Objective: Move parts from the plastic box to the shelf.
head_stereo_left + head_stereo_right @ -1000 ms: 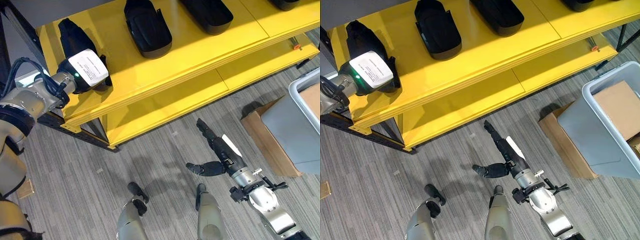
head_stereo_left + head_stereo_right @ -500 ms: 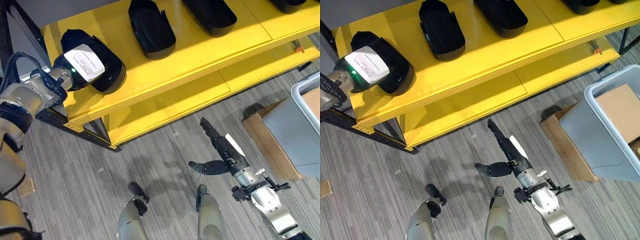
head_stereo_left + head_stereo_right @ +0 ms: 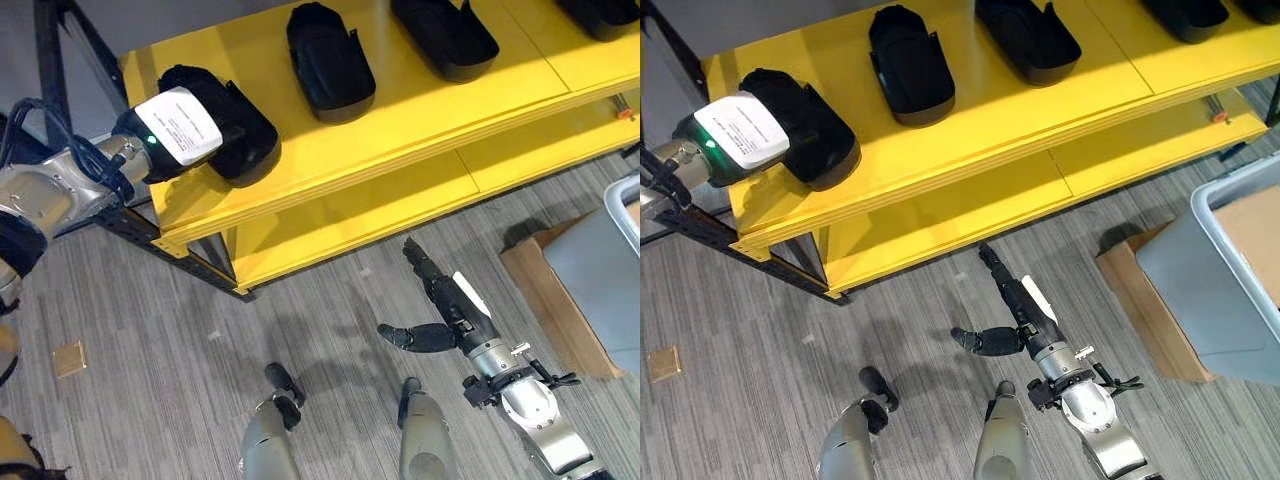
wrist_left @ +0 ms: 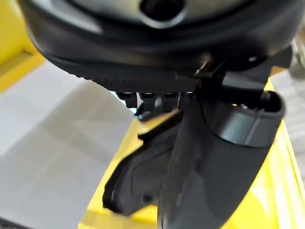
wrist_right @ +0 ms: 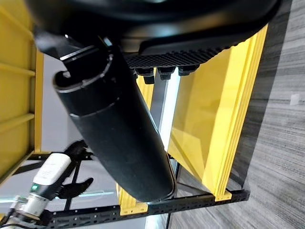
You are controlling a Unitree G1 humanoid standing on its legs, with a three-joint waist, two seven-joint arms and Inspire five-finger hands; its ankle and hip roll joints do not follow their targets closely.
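A black moulded part (image 3: 238, 135) lies on the top board of the yellow shelf (image 3: 400, 110), at its left end. My left hand (image 3: 178, 126), with a white cover on its back, sits on the part's near end and is open. In the left wrist view the black part (image 4: 138, 181) shows past the thumb (image 4: 224, 157). My right hand (image 3: 452, 303) hangs low over the floor in front of the shelf, open, with fingers straight and thumb out to the side, holding nothing. The grey plastic box (image 3: 1205, 270) stands at the right.
Four more black parts (image 3: 330, 60) (image 3: 445, 35) (image 3: 600, 15) lie in a row along the top board. The lower board (image 3: 400, 200) is bare but for a small orange item (image 3: 1217, 117). Flat cardboard (image 3: 545, 305) lies under the box, and a cardboard sheet (image 3: 1255, 235) lies inside it.
The black part has tipped from standing on end to lying flat on the shelf under my left hand. The whole picture has shifted right and down. The right hand has held still.
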